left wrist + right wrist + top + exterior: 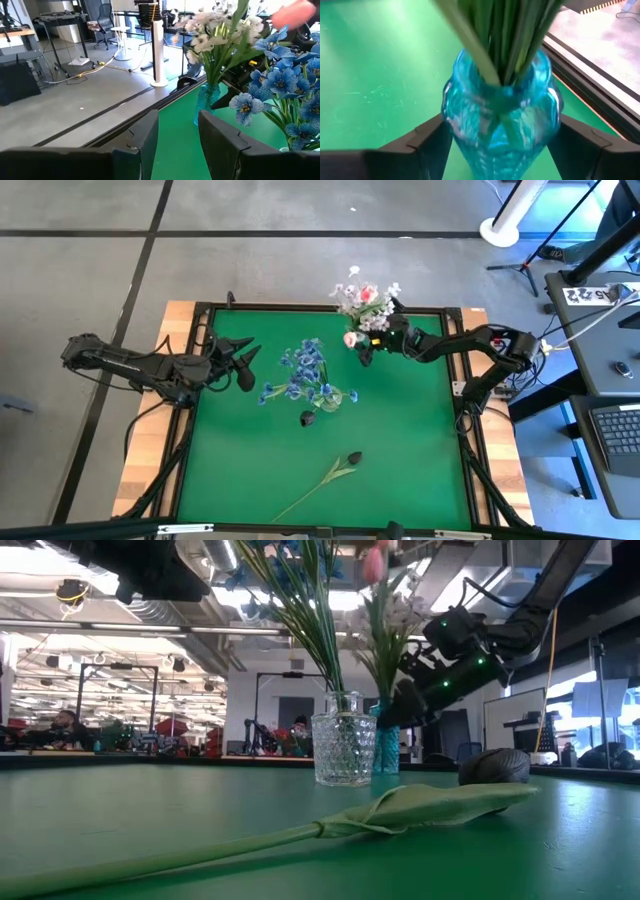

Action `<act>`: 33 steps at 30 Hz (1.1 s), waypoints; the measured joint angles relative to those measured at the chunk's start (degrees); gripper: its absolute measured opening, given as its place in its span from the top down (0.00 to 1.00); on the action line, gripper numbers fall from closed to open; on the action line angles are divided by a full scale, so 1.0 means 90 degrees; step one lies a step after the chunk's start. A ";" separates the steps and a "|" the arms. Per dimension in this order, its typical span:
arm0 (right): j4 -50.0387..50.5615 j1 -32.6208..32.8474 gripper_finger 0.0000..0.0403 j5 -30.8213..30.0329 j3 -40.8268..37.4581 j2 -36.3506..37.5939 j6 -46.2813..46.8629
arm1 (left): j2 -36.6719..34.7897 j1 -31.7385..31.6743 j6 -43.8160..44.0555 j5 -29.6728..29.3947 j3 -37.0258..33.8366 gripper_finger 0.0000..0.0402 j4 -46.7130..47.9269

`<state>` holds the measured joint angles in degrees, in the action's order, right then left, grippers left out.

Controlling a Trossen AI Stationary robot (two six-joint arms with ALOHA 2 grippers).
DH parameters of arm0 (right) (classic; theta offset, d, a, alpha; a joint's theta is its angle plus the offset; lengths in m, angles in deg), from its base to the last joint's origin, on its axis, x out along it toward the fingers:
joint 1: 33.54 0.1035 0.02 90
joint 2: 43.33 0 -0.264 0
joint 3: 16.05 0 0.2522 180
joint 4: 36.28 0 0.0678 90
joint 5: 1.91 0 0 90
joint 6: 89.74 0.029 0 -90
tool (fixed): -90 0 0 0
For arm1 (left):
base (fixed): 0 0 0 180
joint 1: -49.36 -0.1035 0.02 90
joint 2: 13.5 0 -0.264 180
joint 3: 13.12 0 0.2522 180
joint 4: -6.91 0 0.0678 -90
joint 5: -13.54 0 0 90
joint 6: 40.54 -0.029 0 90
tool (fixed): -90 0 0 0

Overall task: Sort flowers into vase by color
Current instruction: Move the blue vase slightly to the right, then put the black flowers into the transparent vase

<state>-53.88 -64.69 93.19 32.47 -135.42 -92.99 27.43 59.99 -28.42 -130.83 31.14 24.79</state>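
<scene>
A blue glass vase [500, 125] stands at the table's far edge with white sprays [352, 300] and pink tulips [368, 293] in it. My right gripper [500, 150] is open, one finger on either side of this vase's belly, apart from it. A clear glass vase [343, 750] mid-table holds the blue sprays [305, 370]. One near-black tulip [352, 458] lies on the mat by its stalk and leaf [400, 808]. Another dark tulip head [308, 417] shows beside the clear vase. My left gripper [245, 366] waits open at the table's left.
The black frame rail [320, 308] runs close behind the blue vase. The two vases stand near each other, their sprays overlapping in the left wrist view. Bare green mat [240, 460] lies toward the near left. Stands and desks fill the room beyond the table.
</scene>
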 joint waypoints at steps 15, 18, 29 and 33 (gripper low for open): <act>0.0388 0.0000 0.26 -0.0177 0.0000 -0.0005 0.0008 | 0.0110 0.0000 0.0082 -0.0001 0.0010 0.66 -0.0002; 0.0452 0.0000 0.26 -0.0180 0.0000 -0.0003 0.0003 | 0.0165 0.0000 0.0098 0.0006 0.0010 0.66 0.0036; 0.1157 0.0000 0.26 -0.0188 0.0000 0.0537 -0.0003 | 0.0336 -0.0223 0.0143 0.0139 0.0009 0.66 0.0006; 0.1179 0.0000 0.26 -0.0283 0.0000 0.0812 -0.0003 | 0.0380 -0.0281 0.0158 0.0180 0.0007 0.66 -0.0007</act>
<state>-43.27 -64.69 90.65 32.47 -128.11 -93.02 30.85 57.47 -27.00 -129.21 31.21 24.73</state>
